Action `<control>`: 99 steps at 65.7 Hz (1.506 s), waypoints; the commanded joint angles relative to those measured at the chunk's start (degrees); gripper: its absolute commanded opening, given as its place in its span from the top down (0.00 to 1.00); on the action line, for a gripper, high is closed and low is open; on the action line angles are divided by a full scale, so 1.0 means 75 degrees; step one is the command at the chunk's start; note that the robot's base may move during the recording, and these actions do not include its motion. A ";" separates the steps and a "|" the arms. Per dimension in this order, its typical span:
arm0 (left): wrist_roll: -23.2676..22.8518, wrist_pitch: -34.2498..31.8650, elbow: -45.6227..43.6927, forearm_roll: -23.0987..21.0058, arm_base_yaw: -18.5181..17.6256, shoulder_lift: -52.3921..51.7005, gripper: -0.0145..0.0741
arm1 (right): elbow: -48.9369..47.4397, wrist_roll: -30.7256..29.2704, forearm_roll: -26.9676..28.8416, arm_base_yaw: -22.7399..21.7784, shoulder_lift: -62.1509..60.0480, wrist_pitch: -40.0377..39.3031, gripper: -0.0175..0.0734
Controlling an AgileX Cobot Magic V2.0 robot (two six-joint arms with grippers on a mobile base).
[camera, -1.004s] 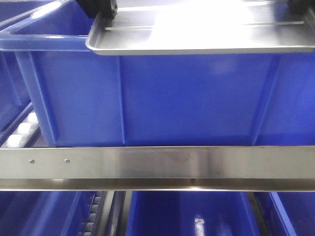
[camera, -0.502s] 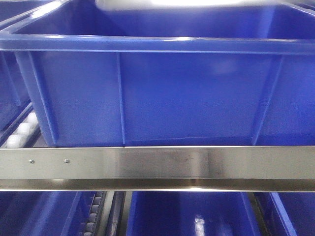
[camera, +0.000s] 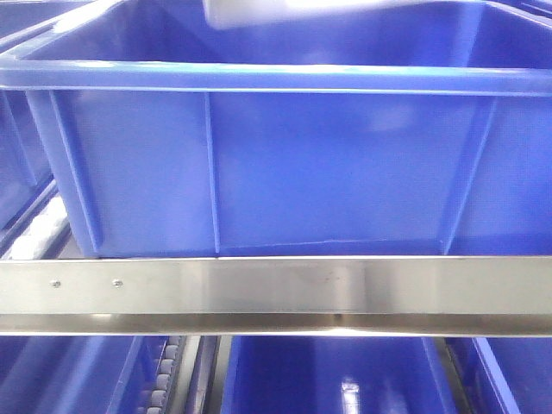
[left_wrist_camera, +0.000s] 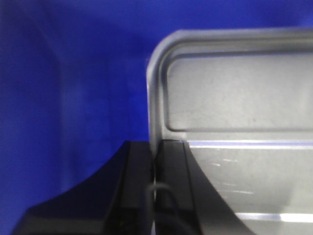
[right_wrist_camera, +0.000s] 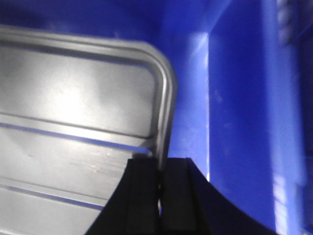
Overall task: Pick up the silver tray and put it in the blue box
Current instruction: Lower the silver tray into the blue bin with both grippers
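Pinching the rim from both ends: left gripper (left_wrist_camera: pixel 154 191) has its black fingers either side of the silver tray (left_wrist_camera: pixel 234 107) edge, and right gripper (right_wrist_camera: pixel 159 196) does the same on the opposite end. Both are clamped on it. Tray sits inside the blue box (camera: pixel 328 172), with blue walls behind it in both wrist views. Front view: steel rail (camera: pixel 276 293) nearest, box wall behind it, then a pale blurred bit of tray past the near rim. Can't tell if it touches the floor.
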 commanded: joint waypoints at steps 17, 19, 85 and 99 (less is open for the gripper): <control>0.0228 -0.0737 -0.0218 -0.1059 0.0630 0.0626 0.95 | -0.0338 -0.0161 -0.0069 -0.0105 0.1277 -0.1146 0.74; 0.0243 -0.0714 -0.0218 -0.1059 0.0645 0.0704 0.95 | -0.0338 -0.0161 -0.0069 -0.0105 0.1395 -0.1146 0.74; 0.0850 -0.0170 -0.0445 -0.1129 0.0681 0.1466 0.32 | -0.0402 -0.0161 -0.0075 -0.0105 0.2123 -0.0933 0.18; 0.1648 0.0596 -0.1275 -0.1163 0.0518 0.1055 0.32 | -0.0416 -0.0277 -0.0075 -0.0079 0.1488 -0.0705 0.19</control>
